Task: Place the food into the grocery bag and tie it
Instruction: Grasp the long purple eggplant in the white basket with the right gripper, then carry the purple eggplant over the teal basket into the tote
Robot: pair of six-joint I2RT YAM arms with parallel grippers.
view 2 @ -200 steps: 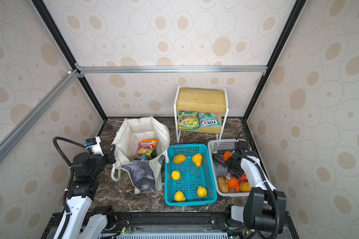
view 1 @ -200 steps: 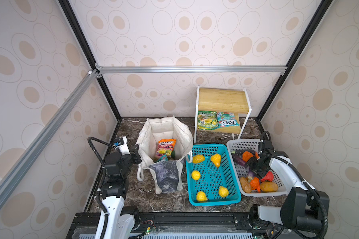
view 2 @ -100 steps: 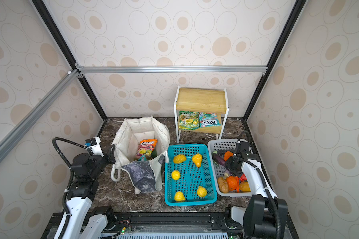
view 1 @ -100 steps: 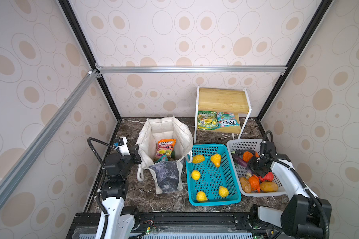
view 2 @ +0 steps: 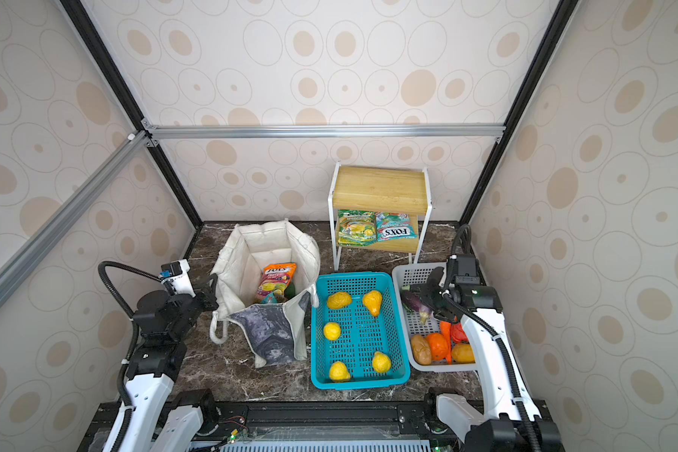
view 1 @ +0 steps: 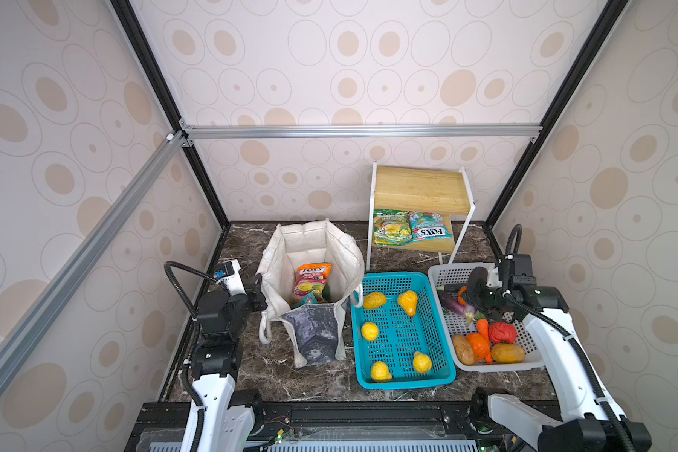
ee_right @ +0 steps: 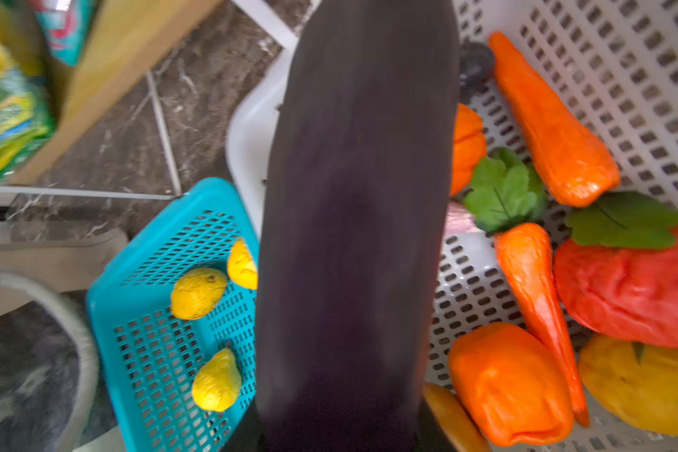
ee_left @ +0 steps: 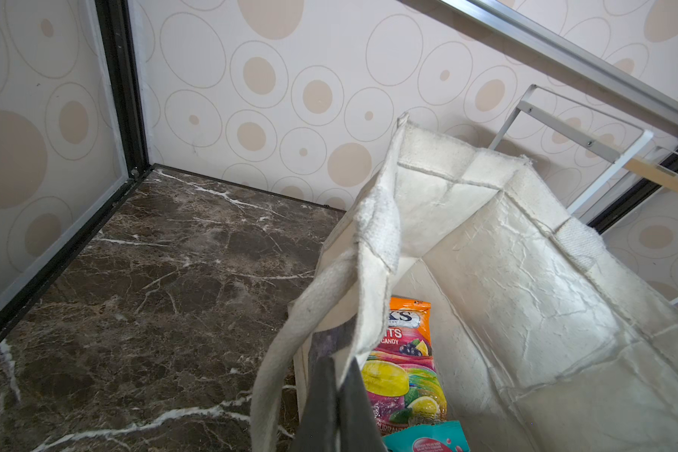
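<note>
Right gripper (view 1: 471, 301) has now clamped the eggplant (view 1: 453, 305) in the white basket (view 1: 498, 366); left gripper (ee_left: 335, 377) stays pinched on the grocery bag (view 1: 310, 242) rim.

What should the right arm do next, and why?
Probably lift straight up: the right jaws look closed on the purple eggplant, which is in the white basket; the grocery bag stands open left of the teal basket, its rim pinched by the left jaws.

The eggplant (ee_right: 357, 235) swamps the right wrist view, a dark blur with both ends cut off, hiding most of the right gripper (view 1: 473, 297). In the bag (ee_left: 525, 297) the teal packet (ee_left: 427, 438) runs off the picture; the green fruit (view 1: 325, 291) is a mere sliver beside the orange packet (view 1: 312, 278).
</note>
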